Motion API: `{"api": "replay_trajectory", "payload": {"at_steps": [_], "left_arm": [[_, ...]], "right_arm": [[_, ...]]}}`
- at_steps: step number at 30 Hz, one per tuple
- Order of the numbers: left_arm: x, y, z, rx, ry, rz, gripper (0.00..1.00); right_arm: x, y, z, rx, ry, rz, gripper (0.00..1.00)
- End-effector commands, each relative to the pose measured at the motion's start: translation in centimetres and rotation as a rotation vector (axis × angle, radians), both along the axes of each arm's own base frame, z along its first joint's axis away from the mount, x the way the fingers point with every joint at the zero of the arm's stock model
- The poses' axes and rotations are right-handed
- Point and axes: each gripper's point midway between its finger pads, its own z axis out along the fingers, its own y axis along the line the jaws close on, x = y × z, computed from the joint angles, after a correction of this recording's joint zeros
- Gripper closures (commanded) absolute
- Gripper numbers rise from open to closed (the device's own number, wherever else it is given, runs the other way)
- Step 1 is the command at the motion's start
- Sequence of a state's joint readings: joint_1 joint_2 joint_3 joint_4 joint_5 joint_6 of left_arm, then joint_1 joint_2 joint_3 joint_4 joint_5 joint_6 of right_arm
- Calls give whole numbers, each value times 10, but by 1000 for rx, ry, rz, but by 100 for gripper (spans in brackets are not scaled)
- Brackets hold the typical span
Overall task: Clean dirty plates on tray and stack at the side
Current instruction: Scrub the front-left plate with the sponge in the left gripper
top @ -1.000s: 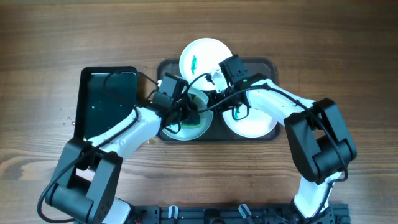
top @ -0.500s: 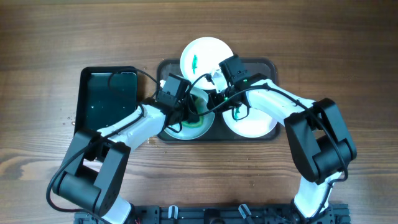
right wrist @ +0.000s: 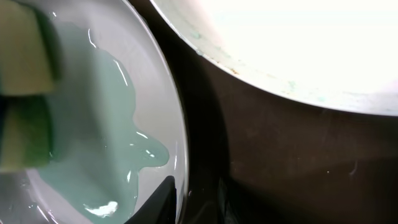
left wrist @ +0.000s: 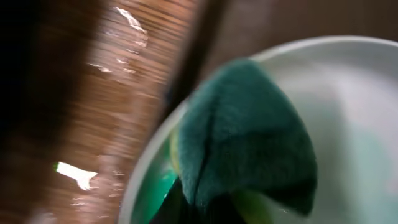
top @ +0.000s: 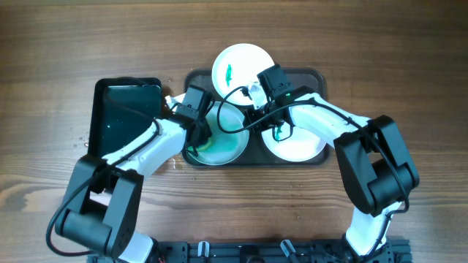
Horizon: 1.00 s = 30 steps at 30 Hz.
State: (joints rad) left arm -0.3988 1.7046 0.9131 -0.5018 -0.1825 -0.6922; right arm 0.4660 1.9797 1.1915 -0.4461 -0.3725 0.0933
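The dark grey tray (top: pixel 316 79) holds a pale plate (top: pixel 230 142) at its left, smeared with green liquid, and a white plate (top: pixel 298 145) at its right. A third white plate (top: pixel 240 67) with a green smear overlaps the tray's far rim. My left gripper (top: pixel 197 135) is shut on a green sponge (left wrist: pixel 242 137) pressed on the pale plate (left wrist: pixel 348 112) near its left rim. My right gripper (top: pixel 252 109) is part open at that plate's far rim (right wrist: pixel 180 155), one finger on each side (right wrist: pixel 193 199). The sponge also shows in the right wrist view (right wrist: pixel 25 93).
A smaller glossy black tray (top: pixel 128 117) lies just left of the grey tray. The two arms meet over the grey tray's left half. Wooden table surrounds both trays. Another white plate (right wrist: pixel 298 43) overhangs the tray floor (right wrist: pixel 292 162).
My left gripper has moved left with the sponge, from the pale plate's middle to its left rim, spreading the green liquid. The right arm has not moved.
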Motion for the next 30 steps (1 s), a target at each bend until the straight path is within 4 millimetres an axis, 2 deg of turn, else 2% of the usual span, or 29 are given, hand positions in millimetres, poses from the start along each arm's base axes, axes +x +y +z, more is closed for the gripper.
{"api": "replay_trajectory", "payload": {"at_steps": [1,4,7,9,10,16,17,20,22,24,25,27,30], "left_arm": [[3,38,18,137,-75,68,96],[8,-12,20,-138,-68,-14,96],[13,-61,33,-390,-76,-116,96],[15,-75,39,-462,-87,-152,96],[16,-76,38,-457,-90,-153,96],[12,-50,-4,-304,-18,-84,96],[10,-44,-15,-267,3,-70,96],[8,-14,-25,-105,7,-15,96],[7,5,-21,-9,-8,14,96],[6,15,-13,41,-24,30,96],[7,20,-4,65,-45,39,96],[16,27,23,90,-133,61,96],[26,23,49,54,-223,68,96]], "right_arm": [[-10,-13,-22,-63,47,-24,77],[-10,-13,-22,-62,46,-24,77],[-11,-13,-22,-62,48,-24,77],[-10,-13,-22,-62,47,-24,78],[-10,-13,-21,-61,45,-24,77],[-8,-12,-21,-56,35,-24,78],[-7,-12,-21,-56,34,-24,81],[-5,-10,-20,-51,24,-24,83],[-3,-10,-19,-47,17,-25,86],[-2,-9,-18,-45,15,-27,91],[-1,-9,-17,-44,13,-27,95],[7,-9,-13,-56,-18,-36,96],[19,-12,-8,-87,-56,-52,96]]}}
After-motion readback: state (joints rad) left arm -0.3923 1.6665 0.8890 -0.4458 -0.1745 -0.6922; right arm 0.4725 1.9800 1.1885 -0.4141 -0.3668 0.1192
